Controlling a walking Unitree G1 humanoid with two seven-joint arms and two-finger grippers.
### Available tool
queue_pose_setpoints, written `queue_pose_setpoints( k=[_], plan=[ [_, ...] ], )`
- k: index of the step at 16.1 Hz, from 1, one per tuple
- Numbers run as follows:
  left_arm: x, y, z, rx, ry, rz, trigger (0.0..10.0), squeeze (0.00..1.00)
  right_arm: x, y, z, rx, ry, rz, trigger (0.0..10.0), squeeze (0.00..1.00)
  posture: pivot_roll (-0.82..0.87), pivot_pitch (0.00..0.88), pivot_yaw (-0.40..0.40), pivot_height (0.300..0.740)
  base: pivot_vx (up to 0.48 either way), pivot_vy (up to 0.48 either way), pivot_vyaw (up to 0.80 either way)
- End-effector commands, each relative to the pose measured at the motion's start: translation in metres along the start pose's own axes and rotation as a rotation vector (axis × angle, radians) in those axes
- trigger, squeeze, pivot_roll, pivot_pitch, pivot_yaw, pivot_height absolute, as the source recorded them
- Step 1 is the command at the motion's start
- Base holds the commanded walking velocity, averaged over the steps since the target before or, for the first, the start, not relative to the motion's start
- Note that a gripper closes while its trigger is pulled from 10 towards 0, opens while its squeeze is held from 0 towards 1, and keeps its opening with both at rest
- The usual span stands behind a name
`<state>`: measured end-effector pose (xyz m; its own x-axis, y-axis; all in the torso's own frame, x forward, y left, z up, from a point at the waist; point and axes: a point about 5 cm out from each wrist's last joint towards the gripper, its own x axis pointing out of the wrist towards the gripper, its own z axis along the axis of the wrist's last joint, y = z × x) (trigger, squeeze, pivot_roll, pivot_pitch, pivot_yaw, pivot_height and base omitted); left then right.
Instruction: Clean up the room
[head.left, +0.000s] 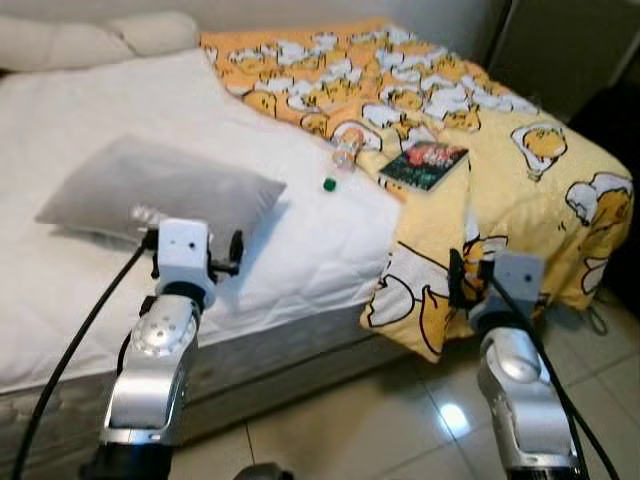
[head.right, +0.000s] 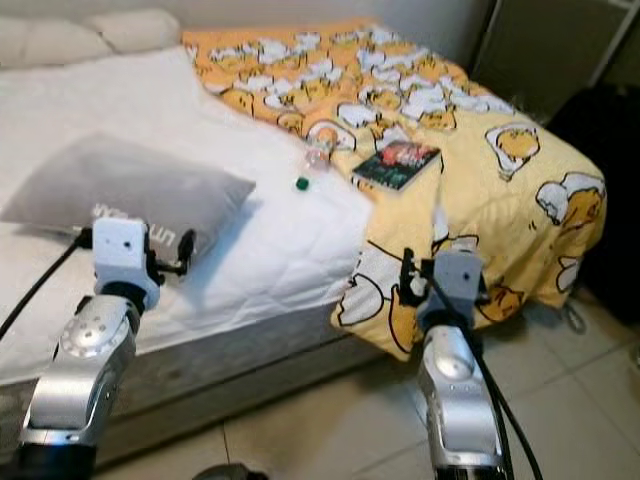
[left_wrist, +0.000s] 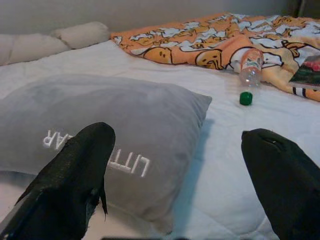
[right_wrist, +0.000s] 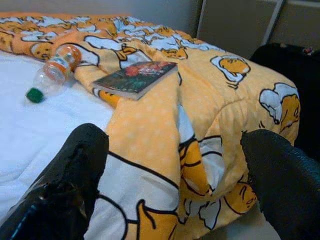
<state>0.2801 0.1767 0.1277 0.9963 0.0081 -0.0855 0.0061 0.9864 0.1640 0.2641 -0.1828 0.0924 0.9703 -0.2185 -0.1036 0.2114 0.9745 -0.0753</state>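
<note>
A grey pillow (head.left: 160, 190) with white lettering lies on the white bed (head.left: 120, 100). A clear plastic bottle (head.left: 345, 155) lies at the edge of the orange-yellow cartoon blanket (head.left: 400, 80), with a green cap (head.left: 329, 184) on it. On the blanket rests a dark book (head.left: 424, 165). My left gripper (left_wrist: 175, 200) is open, held just in front of the pillow's near corner. My right gripper (right_wrist: 175, 195) is open at the bed's corner, facing the hanging blanket fold, the book beyond it.
Cream pillows (head.left: 90, 40) lie at the head of the bed. The blanket drapes over the bed's right corner toward the tiled floor (head.left: 380, 430). A cabinet (head.left: 560, 50) and a dark object (head.left: 615, 110) stand at the far right.
</note>
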Motion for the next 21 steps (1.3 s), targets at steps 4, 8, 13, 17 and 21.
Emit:
queue_pose_setpoints(
  k=[4,8,13,17,21],
  plan=[
    [-0.0006,-0.0008,0.0054,0.005,-0.033,-0.017,10.0,0.00,0.0021,-0.0025,0.0054,0.004,-0.029,-0.016,10.0,0.00,0.07,0.000,0.002,0.740,0.257,0.000,0.00],
    [0.0001,-0.0027,0.0060,0.006,-0.034,-0.024,10.0,0.00,0.0020,-0.0038,0.0047,0.004,-0.025,-0.023,10.0,0.00,0.06,0.000,0.002,0.740,0.368,0.000,0.00],
    [0.0015,-0.0045,0.0064,0.002,-0.035,-0.029,10.0,0.00,0.0026,-0.0059,0.0051,0.007,-0.023,-0.037,10.0,0.00,0.06,0.000,0.005,0.740,0.371,0.000,0.00],
    [0.0035,-0.0048,0.0077,-0.001,-0.039,-0.027,10.0,0.00,0.0042,-0.0066,0.0058,0.004,-0.024,-0.040,10.0,0.00,0.06,0.000,0.004,0.740,0.371,0.000,0.00],
    [0.0041,-0.0055,0.0079,-0.003,-0.040,-0.030,10.0,0.00,0.0041,-0.0067,0.0063,0.006,-0.025,-0.044,10.0,0.00,0.06,0.000,0.008,0.740,0.370,0.000,0.00]
  ],
)
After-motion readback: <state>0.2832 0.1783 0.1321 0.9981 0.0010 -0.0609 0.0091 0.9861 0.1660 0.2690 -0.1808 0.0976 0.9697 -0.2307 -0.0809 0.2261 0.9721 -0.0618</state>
